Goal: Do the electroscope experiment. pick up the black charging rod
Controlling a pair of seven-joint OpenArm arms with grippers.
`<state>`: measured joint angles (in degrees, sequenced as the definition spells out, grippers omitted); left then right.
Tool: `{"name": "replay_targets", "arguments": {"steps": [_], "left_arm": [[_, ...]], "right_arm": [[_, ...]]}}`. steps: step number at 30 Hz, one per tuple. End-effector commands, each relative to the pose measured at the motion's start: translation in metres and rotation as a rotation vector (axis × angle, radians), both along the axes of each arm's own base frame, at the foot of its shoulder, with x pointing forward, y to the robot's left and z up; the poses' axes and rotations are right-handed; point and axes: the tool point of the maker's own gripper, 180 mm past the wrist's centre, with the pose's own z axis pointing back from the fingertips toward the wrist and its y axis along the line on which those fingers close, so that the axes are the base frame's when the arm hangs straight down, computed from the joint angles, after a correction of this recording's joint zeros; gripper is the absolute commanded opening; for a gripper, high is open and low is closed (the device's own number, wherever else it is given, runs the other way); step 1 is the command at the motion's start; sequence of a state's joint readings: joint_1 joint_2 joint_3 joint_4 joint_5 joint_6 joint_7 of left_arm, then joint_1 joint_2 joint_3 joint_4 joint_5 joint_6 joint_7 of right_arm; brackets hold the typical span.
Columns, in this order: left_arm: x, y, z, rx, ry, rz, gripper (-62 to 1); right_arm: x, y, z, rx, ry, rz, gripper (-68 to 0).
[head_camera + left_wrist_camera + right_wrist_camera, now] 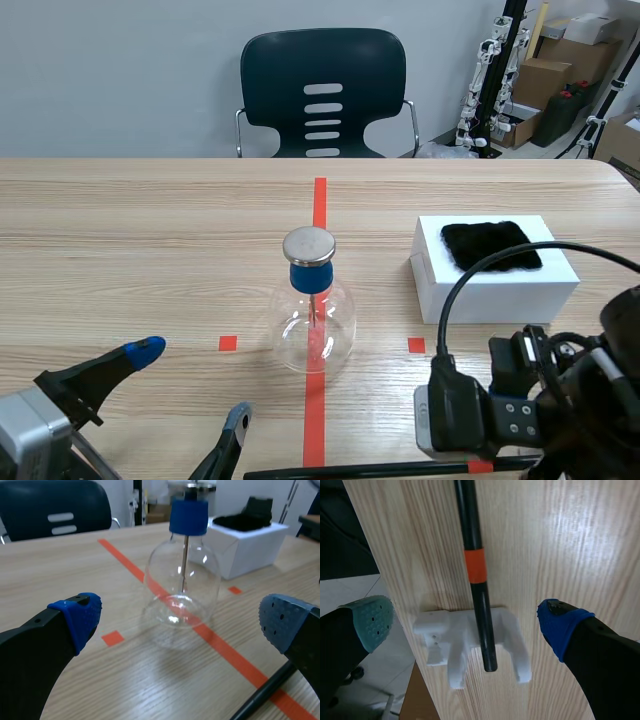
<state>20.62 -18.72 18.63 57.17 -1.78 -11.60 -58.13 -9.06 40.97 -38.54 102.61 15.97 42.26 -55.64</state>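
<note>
Rod (470,530) lies, seemingly untouched, under right pincer (466,622)

Black, orange-banded rod (476,575) — white stand (442,630), blue-capped clear flask (315,330), pale wood-grain table (120,230).

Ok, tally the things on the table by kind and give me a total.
Glass electroscope flask: 1
Black charging rod: 1
White rod stand: 1
White box: 1
Black cloth: 1
Total: 5
</note>
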Motion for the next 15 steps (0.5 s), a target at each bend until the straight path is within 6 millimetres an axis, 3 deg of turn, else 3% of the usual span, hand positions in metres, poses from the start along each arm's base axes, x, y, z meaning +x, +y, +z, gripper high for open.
{"name": "replay_targets", "arguments": {"steps": [1,15], "left_arm": [[0.0,-0.003,0.011,-0.033,-0.034,0.0,1.4],[0.02,-0.009,0.019,-0.043,-0.078,0.007,1.4]], "right_arm": [[0.005,0.001,0.002,-0.002,-0.008,0.008,-8.5],[0.013,0.009,-0.019,-0.051,0.015,0.043,-8.5]]}}
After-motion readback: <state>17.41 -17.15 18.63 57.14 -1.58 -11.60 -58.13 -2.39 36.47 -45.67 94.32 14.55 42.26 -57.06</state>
